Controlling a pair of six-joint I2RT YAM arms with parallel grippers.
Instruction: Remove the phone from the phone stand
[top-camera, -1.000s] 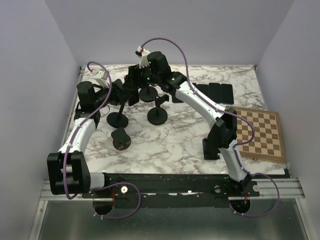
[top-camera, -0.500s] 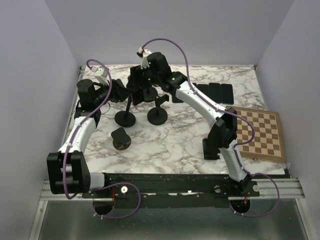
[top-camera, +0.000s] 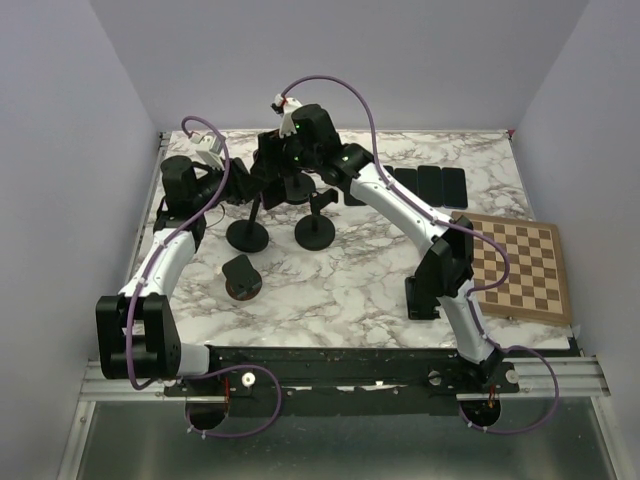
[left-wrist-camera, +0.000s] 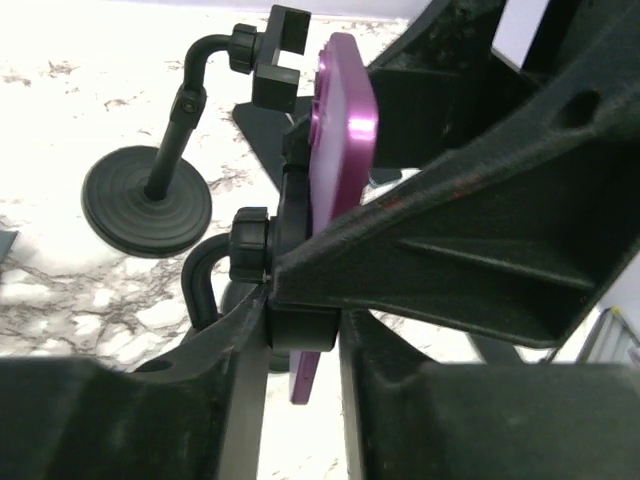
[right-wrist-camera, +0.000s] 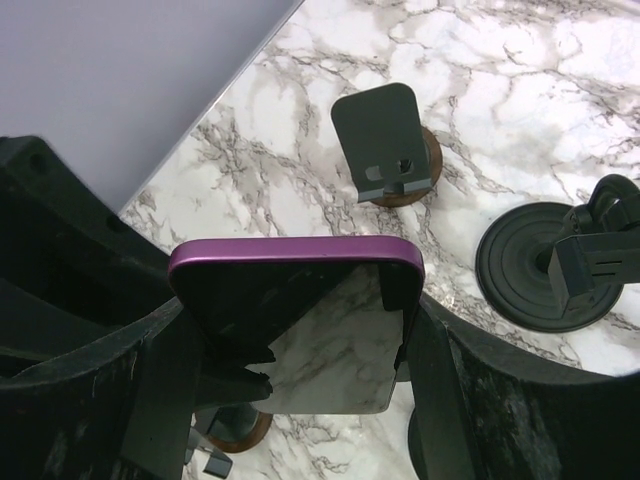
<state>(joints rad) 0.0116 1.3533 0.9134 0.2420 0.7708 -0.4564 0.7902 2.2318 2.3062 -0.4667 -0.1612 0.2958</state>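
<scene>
My right claw lays its black fingers over both side edges of the purple-rimmed phone with the glossy dark face. A ragged black shape I cannot identify hides its lower left corner. Whether my left claw grips anything, I cannot tell. The black round-footed stand is cut off at the view's edge.

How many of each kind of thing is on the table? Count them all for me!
Phone stands: at least 5
Purple phone: 1
Dark phones lying flat: 3 in clear view; the right arm may hide more
Chessboard: 1
Total: at least 10
</scene>
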